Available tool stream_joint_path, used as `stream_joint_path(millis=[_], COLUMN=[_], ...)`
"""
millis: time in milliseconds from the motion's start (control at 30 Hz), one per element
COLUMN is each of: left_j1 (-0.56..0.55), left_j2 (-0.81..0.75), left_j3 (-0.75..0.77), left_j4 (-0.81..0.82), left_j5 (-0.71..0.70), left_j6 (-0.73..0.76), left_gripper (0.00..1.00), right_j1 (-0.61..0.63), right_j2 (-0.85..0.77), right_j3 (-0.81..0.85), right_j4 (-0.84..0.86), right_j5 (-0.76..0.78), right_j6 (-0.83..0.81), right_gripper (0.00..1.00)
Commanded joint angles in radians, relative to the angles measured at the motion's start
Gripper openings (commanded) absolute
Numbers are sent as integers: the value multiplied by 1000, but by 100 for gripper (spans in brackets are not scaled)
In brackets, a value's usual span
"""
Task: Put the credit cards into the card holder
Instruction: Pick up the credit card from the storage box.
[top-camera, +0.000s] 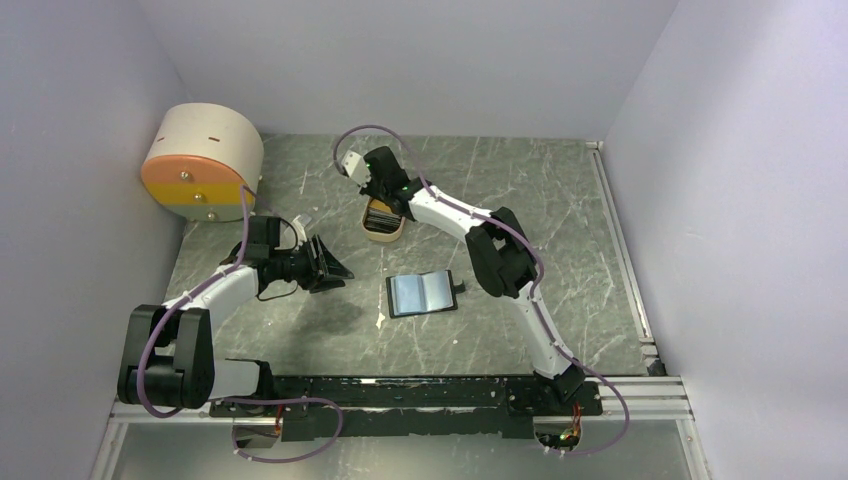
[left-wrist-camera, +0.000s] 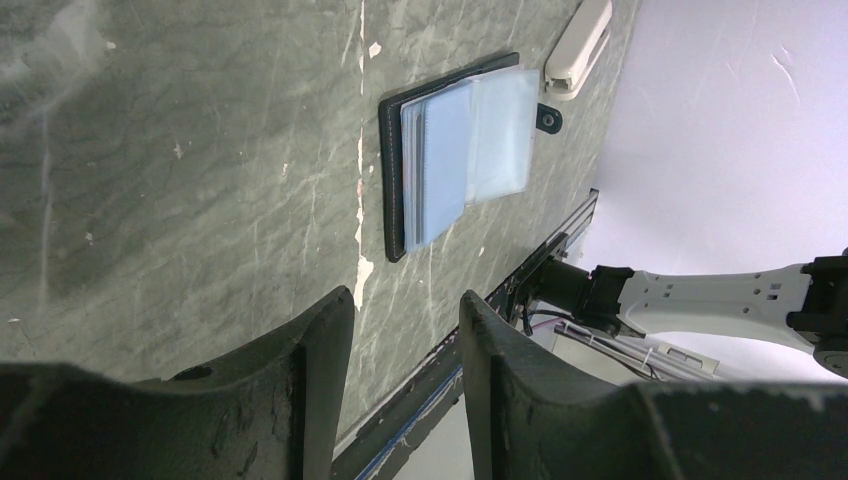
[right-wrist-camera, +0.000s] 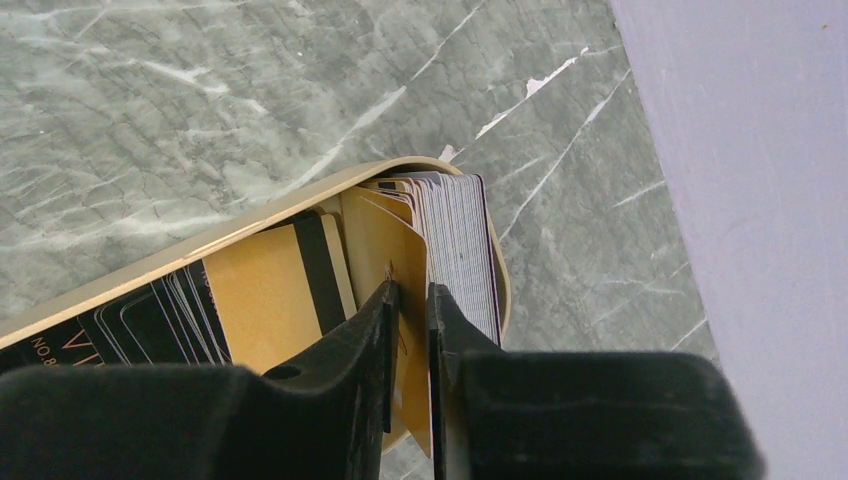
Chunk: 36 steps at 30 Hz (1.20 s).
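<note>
Pale lavender walls (top-camera: 400, 60) enclose a grey-green marbled tabletop (top-camera: 560, 200) veined in white, an aluminium rail (top-camera: 624, 250) running along its right edge.

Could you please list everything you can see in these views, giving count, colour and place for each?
credit cards: one stack, number unclear, golden, dark and whitish, standing and leaning in the tray
tray: one, beige, far middle of the table
card holder: one, black with blue-grey pockets, lying open mid-table
round box: one, beige and orange, far left corner
table: one, grey-green marbled, under everything
left arm and right arm: two, white and black, based at the near edge
left end effector: one, black, open and empty, left of the card holder
right end effector: one, black, in the tray, jaws narrow around one of the cards, grip uncertain
</note>
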Motion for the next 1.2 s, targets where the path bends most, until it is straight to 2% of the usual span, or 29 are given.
stream_joint_path(millis=[0, 233, 400, 833, 967, 1167], left_j1=[9, 9, 9, 9, 9, 9], left_j2=[2, 2, 2, 5, 12, 12], left_j3=[-5, -5, -5, -5, -4, -5], left_j4=[23, 23, 24, 24, 27, 27], left_j5=[31, 32, 33, 38, 40, 43], left_j6=[2, 1, 1, -1, 2, 0], left_gripper=[49, 49, 49, 49, 49, 49], right_j1=[-15, -14, -17, -19, -21, -23], right_j2=[-42, -61, -63, -69, -72, -58], right_j3=[17, 15, 15, 7, 12, 49], right_j4=[-14, -25, -25, -14, -7, -41], right_j5=[13, 3, 18, 23, 16, -13], right_j6=[6, 16, 13, 27, 37, 43], right_gripper=[16, 13, 19, 19, 22, 15])
